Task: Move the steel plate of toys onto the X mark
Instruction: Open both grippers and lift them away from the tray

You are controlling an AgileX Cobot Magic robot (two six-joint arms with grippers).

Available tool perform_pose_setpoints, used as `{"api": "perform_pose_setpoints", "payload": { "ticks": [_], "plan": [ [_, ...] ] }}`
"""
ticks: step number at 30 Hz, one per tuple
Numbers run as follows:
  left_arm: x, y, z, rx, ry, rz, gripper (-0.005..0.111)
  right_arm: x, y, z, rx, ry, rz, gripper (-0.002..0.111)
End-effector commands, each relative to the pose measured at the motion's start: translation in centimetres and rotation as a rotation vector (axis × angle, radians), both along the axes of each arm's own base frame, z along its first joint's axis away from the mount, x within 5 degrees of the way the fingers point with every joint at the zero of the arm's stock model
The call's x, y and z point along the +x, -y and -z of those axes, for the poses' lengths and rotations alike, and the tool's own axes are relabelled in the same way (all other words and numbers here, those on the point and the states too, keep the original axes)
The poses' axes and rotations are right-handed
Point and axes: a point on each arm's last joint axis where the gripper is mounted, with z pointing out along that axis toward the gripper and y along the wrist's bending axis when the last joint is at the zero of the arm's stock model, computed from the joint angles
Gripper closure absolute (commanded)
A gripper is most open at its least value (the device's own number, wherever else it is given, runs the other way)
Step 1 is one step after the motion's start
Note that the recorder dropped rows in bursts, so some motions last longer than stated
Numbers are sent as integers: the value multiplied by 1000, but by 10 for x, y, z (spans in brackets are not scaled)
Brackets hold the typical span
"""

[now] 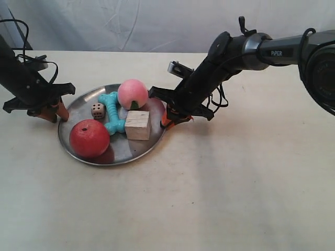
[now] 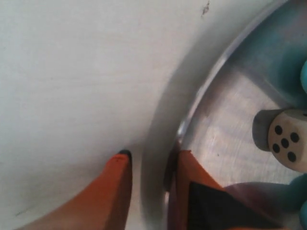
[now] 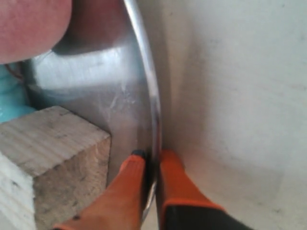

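The steel plate (image 1: 124,152) lies on the table and holds a red apple (image 1: 89,138), a pink peach (image 1: 132,93), a turquoise bone (image 1: 111,112), a spotted die (image 1: 98,110) and a wooden cube (image 1: 138,125). My right gripper (image 3: 153,155), the one at the exterior view's right (image 1: 167,119), is shut on the plate's rim (image 3: 152,96) beside the cube (image 3: 48,143). My left gripper (image 2: 153,155) is open astride the opposite rim (image 2: 211,81): one finger is on the table, the other inside near the die (image 2: 288,141). No X mark shows clearly.
A pale table (image 1: 235,198) stretches around the plate, with a white backdrop (image 1: 131,23) behind. Cables hang by the arm at the exterior view's left (image 1: 23,55). A small dark speck (image 2: 206,7) sits on the table near the rim.
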Motion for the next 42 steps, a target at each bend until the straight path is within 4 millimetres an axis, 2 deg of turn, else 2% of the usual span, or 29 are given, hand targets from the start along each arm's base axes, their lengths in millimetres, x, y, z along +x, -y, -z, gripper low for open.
{"api": "perform_pose_setpoints", "payload": {
  "ticks": [1, 4, 6, 8, 9, 10, 14, 18, 28, 30, 32, 35, 37, 42],
  "plan": [
    [2, -8, -7, 34, 50, -14, 76, -3, 4, 1, -39, 9, -84, 108],
    [2, -9, -6, 49, 61, 37, 76, -4, 3, 1, -37, 23, -139, 107],
    [1, -12, -6, 57, 54, 39, 76, -6, 3, 1, -34, 13, -156, 88],
    [1, -14, -9, 34, 49, 17, 76, -6, 3, 1, -34, 13, -156, 56],
    [1, -15, -12, 35, 58, 13, 76, -6, 4, 1, -42, 15, -161, 51],
    [1, -16, -15, 37, 68, 11, 76, -6, 4, 2, -45, 15, -163, 51],
    [3, -15, -22, 3, 100, -27, 76, -6, 4, 1, -42, 7, -153, 58],
    [2, -16, -30, -2, 114, -33, 76, -8, 6, -5, -53, -6, -147, 58],
    [-4, -18, -80, -32, 226, -63, 77, -8, 16, -60, -55, 96, -148, 58],
    [-7, -17, -97, -28, 271, -58, 82, -12, 17, -73, -55, 109, -162, 58],
    [-12, -17, -119, -18, 342, -41, 91, -17, 19, -89, -69, 127, -192, 64],
    [-27, -16, -155, 4, 470, -20, 107, -26, 23, -115, -92, 172, -255, 91],
    [-41, -16, -177, 18, 546, -27, 107, -33, 25, -135, -87, 216, -285, 110],
    [-97, -15, -229, 67, 773, -57, 107, -68, 28, -199, -83, 419, -268, 108]
  ]
}}
